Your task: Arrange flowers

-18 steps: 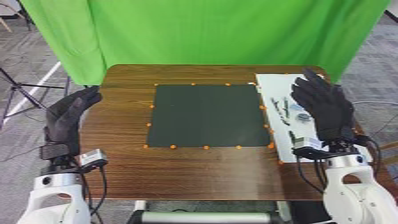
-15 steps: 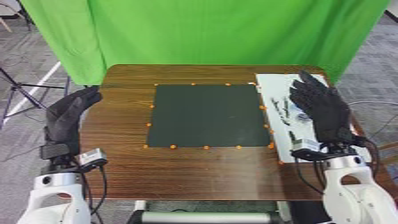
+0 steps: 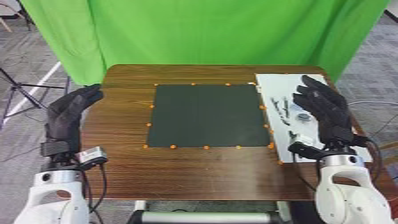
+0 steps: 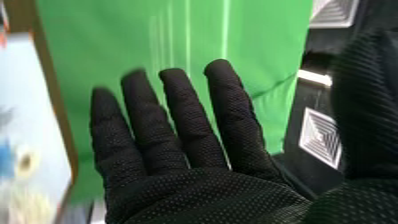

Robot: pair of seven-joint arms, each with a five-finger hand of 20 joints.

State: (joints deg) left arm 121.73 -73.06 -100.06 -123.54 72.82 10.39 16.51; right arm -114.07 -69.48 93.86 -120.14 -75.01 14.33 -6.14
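Right hand (image 3: 327,111) open above the white sheet (image 3: 278,85), right of the dark mat

In the head view, the dark mat (image 3: 209,115) lies on the brown wooden table (image 3: 200,175), with small orange dots (image 3: 173,146) around its border. The white sheet lies just to the right of the mat. On it, between the mat and the right hand, are thin dark pieces (image 3: 285,111), lying roughly lengthwise to the mat's right side. A small round greyish thing (image 3: 304,117) sits farther right from the mat, close by the hand. The right hand's fingers are extended and a little spread, gripping nothing. The left hand (image 3: 64,117) is well to the left of the mat, by the table's left edge, its fingers loosely extended and holding nothing. A green curtain (image 3: 209,40) hangs beyond the mat.

In the right wrist view, the right hand (image 4: 204,195) has its fingers straight and slightly apart, the thumb out to the side, with the green curtain behind them. On the sheet that lies right of the mat are a blurred blue thing (image 4: 6,160) and a cream-coloured round thing (image 4: 27,161) next to it.
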